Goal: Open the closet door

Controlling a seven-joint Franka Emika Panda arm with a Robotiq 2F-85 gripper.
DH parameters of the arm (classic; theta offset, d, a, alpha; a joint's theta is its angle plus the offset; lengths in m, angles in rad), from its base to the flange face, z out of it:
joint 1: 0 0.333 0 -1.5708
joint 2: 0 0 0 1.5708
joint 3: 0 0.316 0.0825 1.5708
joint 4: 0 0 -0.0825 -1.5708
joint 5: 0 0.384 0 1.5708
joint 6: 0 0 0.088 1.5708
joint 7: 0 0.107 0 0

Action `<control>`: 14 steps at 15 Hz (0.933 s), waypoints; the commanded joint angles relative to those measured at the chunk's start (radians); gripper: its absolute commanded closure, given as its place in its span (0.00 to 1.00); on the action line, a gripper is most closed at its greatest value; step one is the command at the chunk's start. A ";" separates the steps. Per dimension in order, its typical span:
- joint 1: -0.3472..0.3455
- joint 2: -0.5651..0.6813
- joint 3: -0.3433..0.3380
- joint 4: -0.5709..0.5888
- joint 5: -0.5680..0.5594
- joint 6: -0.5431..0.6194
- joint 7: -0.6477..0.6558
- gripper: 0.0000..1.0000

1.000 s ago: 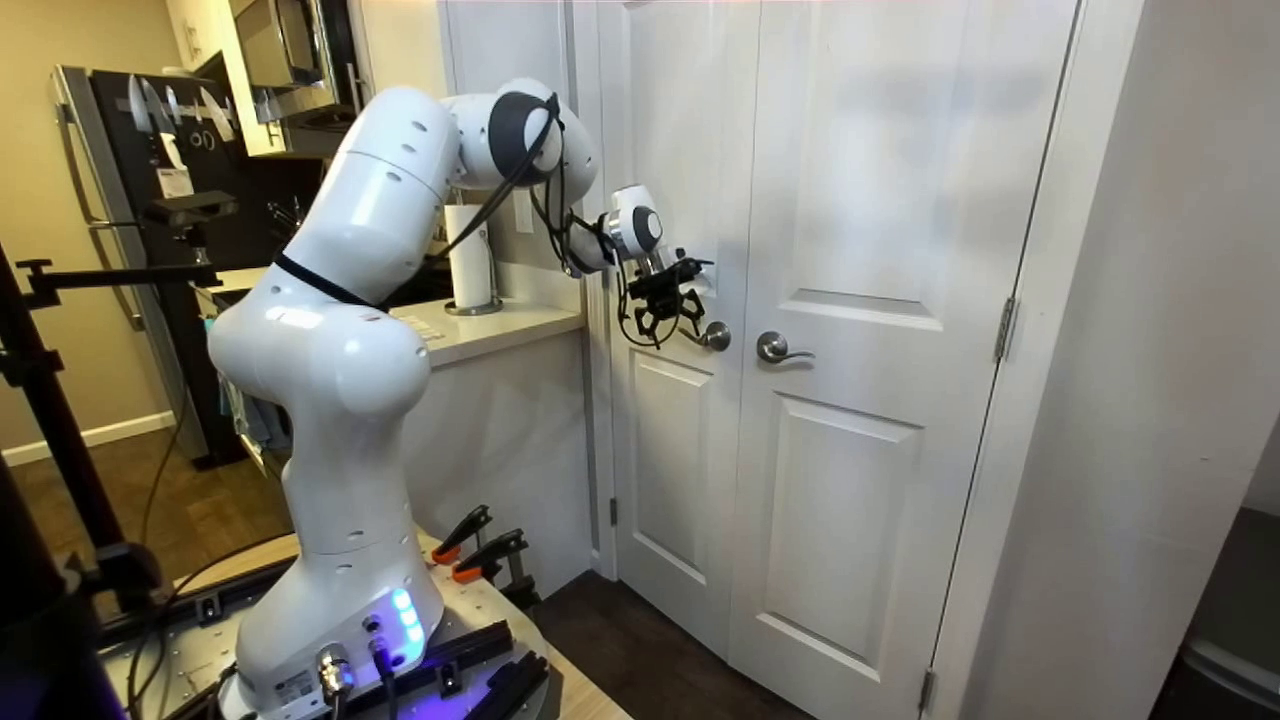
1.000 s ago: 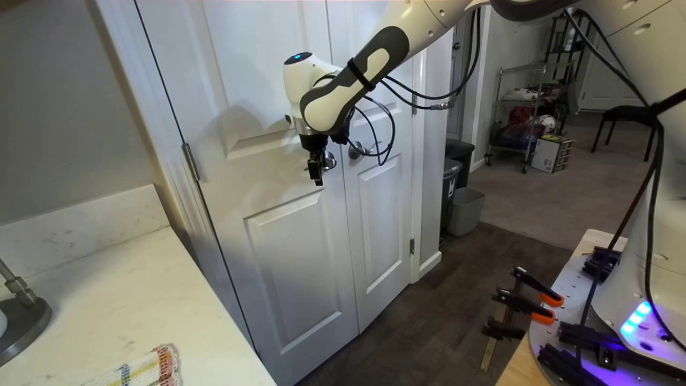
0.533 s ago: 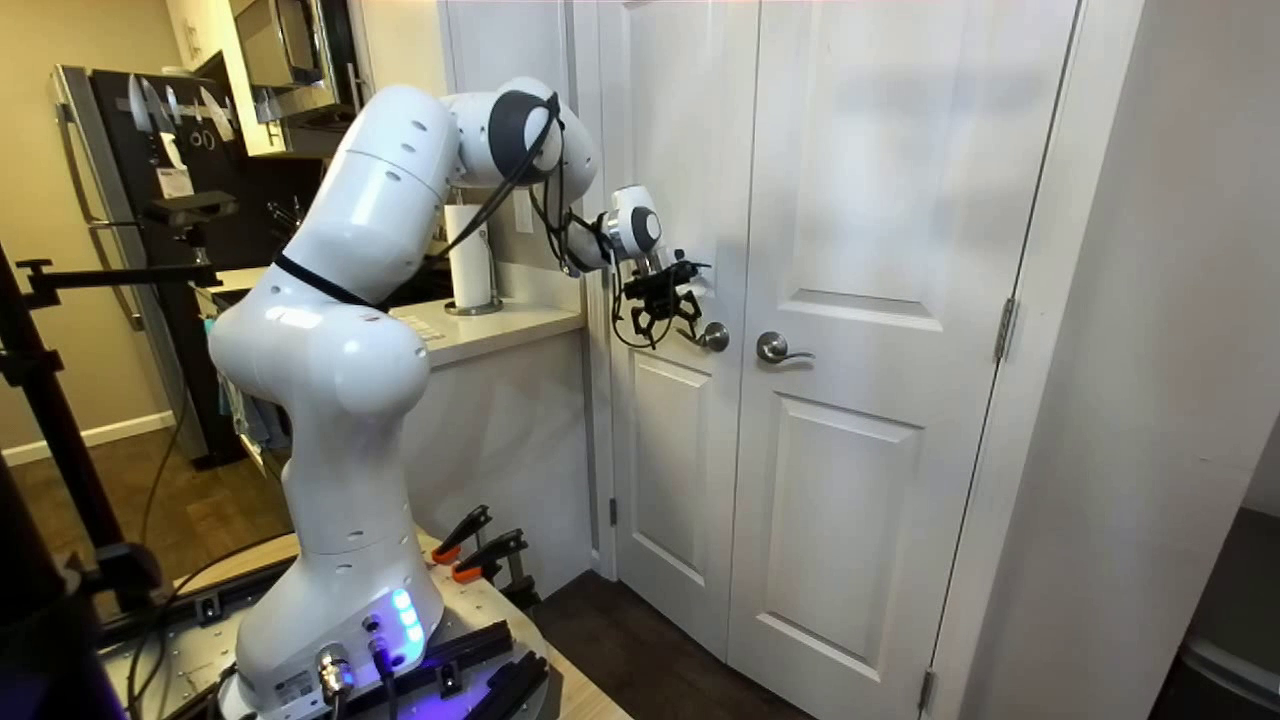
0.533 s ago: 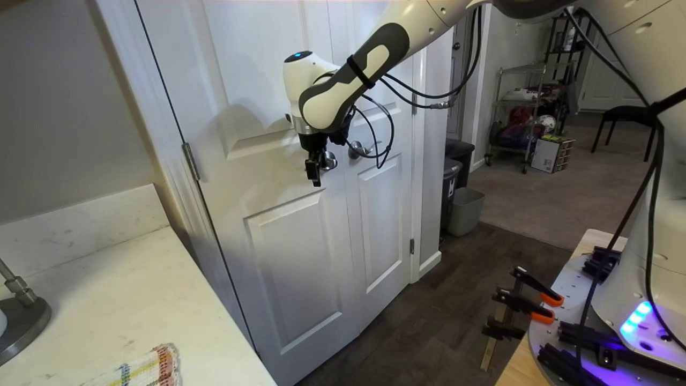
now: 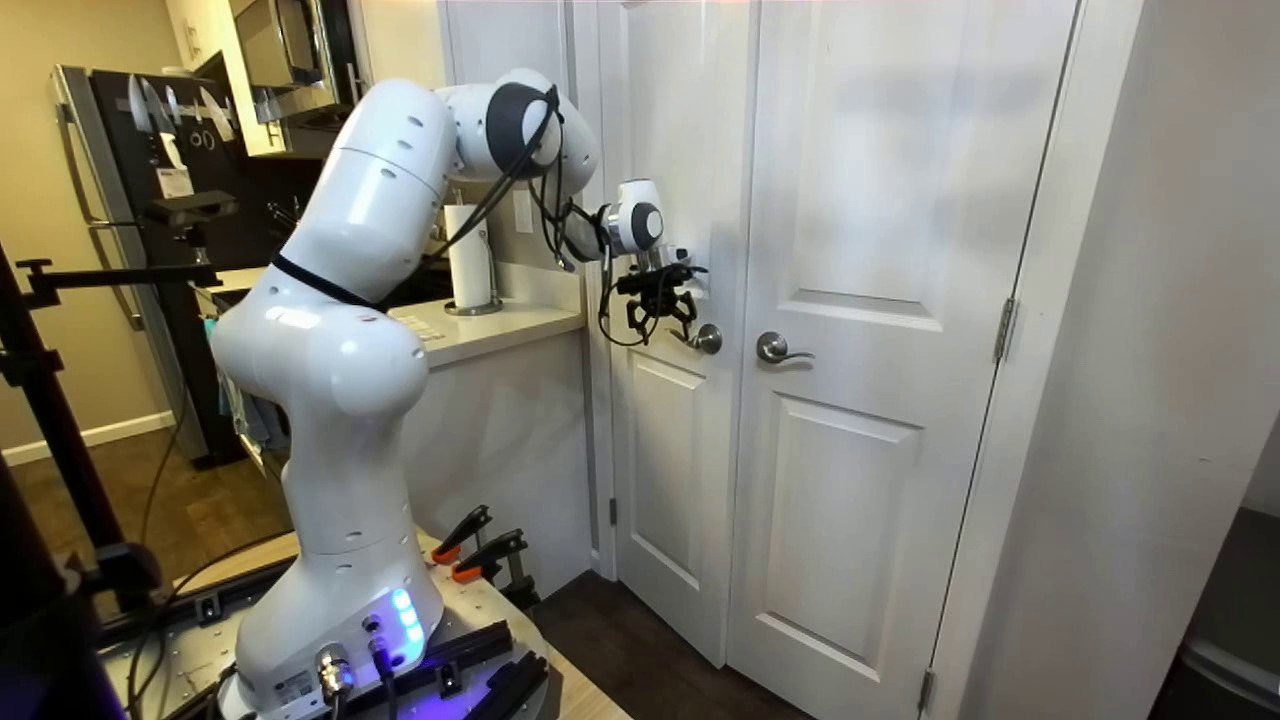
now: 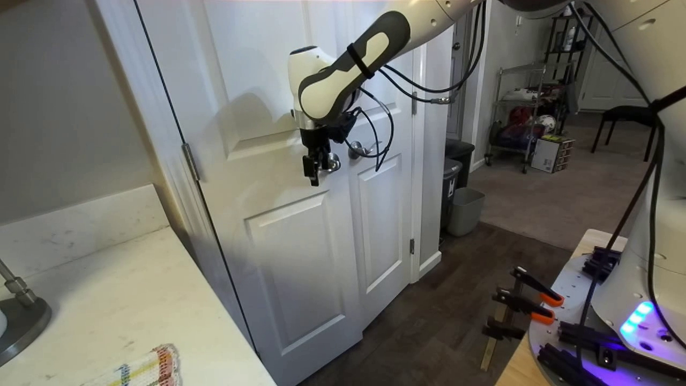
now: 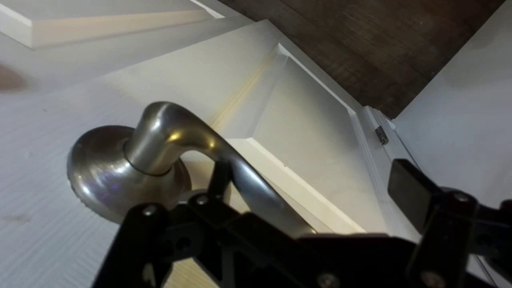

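The black two-fingered gripper [image 7: 312, 178] is spread wide, the curved silvery metal lever [image 7: 204, 138] unclamped between its fingers. Just beyond, the white raised-panel closet door [image 5: 668, 440] stands tall, long axis vertical, its free edge angled slightly our way, proud of the matching white leaf [image 5: 850, 360].

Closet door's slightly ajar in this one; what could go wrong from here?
The gripper stands wide open at the lever handle of the closet door, not clamped on it, so it may slip off. The cable loop beside the gripper might snag on the handle as the door swings. The clamps jutting from the robot's table could get struck if the door swings wide.
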 commanded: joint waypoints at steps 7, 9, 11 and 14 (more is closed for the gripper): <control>-0.041 -0.079 0.086 -0.215 0.154 0.034 0.024 0.00; -0.047 -0.119 0.093 -0.279 0.176 0.055 0.036 0.00; -0.046 -0.152 0.094 -0.327 0.193 0.088 0.048 0.00; -0.077 -0.203 0.140 -0.385 0.291 0.147 -0.024 0.00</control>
